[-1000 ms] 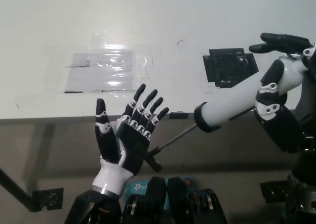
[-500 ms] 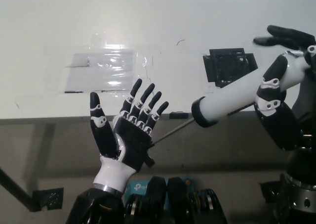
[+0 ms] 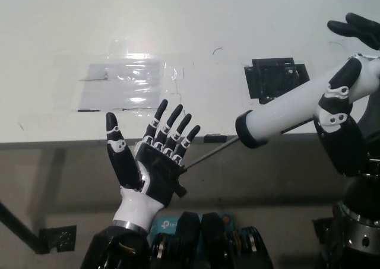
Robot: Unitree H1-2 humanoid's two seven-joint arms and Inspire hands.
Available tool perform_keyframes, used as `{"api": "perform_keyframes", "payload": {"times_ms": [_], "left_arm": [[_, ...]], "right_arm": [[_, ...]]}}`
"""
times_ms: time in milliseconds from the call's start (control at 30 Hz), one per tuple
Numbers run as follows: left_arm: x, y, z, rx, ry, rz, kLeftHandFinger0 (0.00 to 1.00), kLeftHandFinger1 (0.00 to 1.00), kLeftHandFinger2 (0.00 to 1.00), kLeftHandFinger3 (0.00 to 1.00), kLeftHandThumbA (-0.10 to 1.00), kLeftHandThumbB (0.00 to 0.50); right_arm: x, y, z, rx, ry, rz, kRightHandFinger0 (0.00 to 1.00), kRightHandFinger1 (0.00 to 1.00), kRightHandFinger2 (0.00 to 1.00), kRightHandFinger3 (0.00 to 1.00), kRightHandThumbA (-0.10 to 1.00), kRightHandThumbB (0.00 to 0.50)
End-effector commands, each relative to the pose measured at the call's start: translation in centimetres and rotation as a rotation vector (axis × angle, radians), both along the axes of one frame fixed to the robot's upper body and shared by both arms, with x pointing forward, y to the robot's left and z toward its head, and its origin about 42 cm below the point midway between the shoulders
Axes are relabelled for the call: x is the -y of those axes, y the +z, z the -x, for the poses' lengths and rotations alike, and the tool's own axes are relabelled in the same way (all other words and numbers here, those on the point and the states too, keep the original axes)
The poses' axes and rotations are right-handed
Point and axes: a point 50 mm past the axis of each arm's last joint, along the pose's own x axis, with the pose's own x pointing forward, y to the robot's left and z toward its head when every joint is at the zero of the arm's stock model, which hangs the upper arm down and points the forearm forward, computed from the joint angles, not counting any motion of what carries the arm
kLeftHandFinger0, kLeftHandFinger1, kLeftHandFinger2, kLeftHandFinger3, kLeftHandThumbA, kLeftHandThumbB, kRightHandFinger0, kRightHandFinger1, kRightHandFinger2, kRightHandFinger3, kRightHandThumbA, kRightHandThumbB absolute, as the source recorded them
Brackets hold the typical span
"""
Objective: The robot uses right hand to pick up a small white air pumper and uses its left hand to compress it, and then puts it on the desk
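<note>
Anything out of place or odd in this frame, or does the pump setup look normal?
Nothing looks damaged or spilled. The right hand holds the white pump tilted in the air, its thin rod reaching the open left hand. On the desk, a crinkled clear sheet and a black plate lie flat.

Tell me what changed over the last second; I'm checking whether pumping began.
The black right hand lifted the white cylindrical air pumper up and rightward. The white left hand barely moved, its open palm still at the pump's rod end. The grip, white desk and tape stayed.
</note>
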Motion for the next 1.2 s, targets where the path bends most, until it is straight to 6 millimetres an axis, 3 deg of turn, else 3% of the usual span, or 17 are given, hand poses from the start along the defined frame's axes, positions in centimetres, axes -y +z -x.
{"api": "perform_keyframes", "payload": {"times_ms": [0,300,400,533,767,1167], "left_arm": [[5.9,4.8,1.3,0.024,-0.065,0.268,1.00,1.00,1.00,1.00,1.00,0.219],[7.2,6.5,4.2,0.056,-0.107,0.263,1.00,1.00,1.00,1.00,1.00,0.207],[7.7,6.7,5.9,0.119,-0.133,0.190,1.00,1.00,1.00,1.00,1.00,0.208],[8.1,7.6,6.8,0.188,-0.065,0.088,1.00,1.00,1.00,1.00,1.00,0.208],[8.2,9.8,6.5,0.246,0.001,0.050,1.00,1.00,1.00,1.00,1.00,0.204],[8.1,10.9,5.6,0.311,0.002,-0.013,1.00,1.00,1.00,1.00,1.00,0.246]], "right_arm": [[-0.9,1.5,0.3,0.134,-0.016,-0.056,0.00,0.09,0.61,0.72,-0.10,0.095],[-1.7,1.3,0.2,0.172,-0.077,-0.096,0.00,0.00,0.52,0.62,-0.10,0.118],[-1.8,1.4,0.3,0.191,-0.079,-0.094,0.00,0.00,0.51,0.62,-0.10,0.105],[-1.8,1.3,0.5,0.202,-0.069,-0.092,0.00,0.00,0.50,0.61,-0.10,0.104],[-2.5,1.1,0.8,0.224,-0.038,-0.090,0.00,0.00,0.50,0.62,-0.10,0.113],[-3.8,0.4,0.8,0.187,0.000,-0.058,0.00,0.00,0.47,0.59,-0.10,0.133]]}}
